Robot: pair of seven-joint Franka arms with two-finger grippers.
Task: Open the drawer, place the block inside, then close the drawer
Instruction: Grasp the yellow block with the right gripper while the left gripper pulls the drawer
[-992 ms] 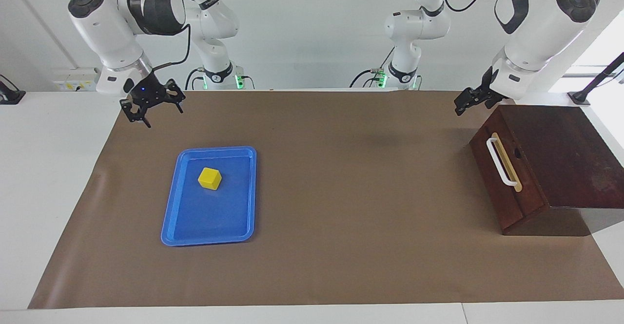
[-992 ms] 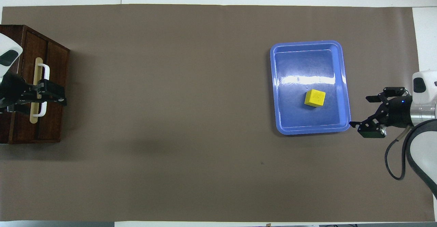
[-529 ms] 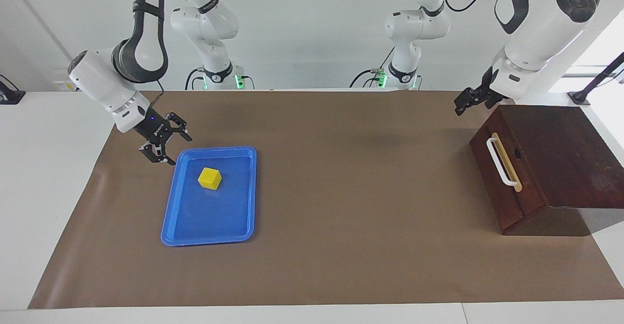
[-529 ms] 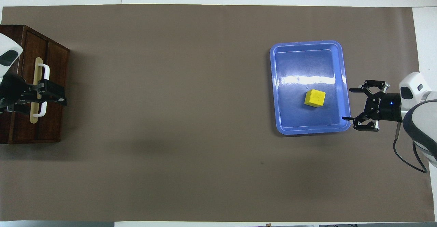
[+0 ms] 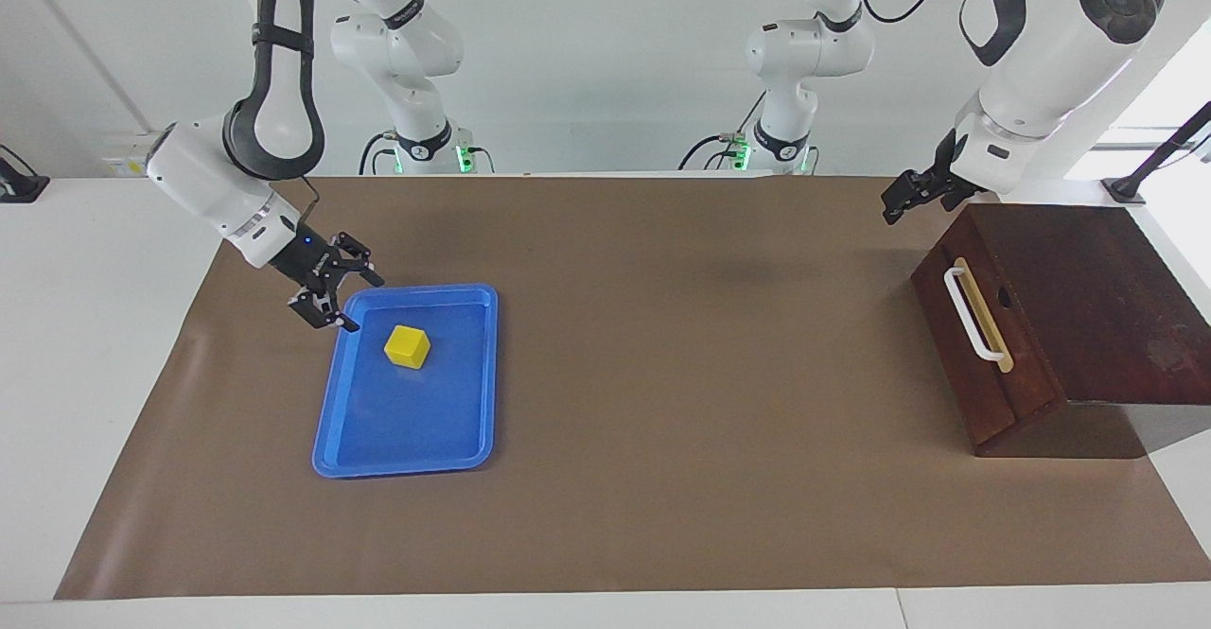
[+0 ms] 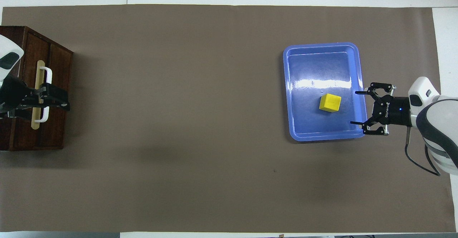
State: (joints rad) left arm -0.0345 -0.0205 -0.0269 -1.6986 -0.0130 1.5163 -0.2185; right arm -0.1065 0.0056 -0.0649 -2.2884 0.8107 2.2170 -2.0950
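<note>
Since a moment ago my right gripper [image 5: 348, 302] has swung down to the edge of the flat blue plastic tray [image 5: 478, 378] at the right arm's end of the table, fingers spread wide, tips over its rim. Inside the tray sits the small yellow cube block [image 5: 408, 346], untouched. My left gripper [image 5: 891, 209] waits above the dark reddish-brown wooden drawer [image 5: 979, 345], which is closed, white bar handle [image 5: 972, 315] free; I cannot tell its finger state.

Facing view: high, looks toward the robots. Overhead view: steeply downward from their end. Both cover the bench [image 5: 662, 515].
</note>
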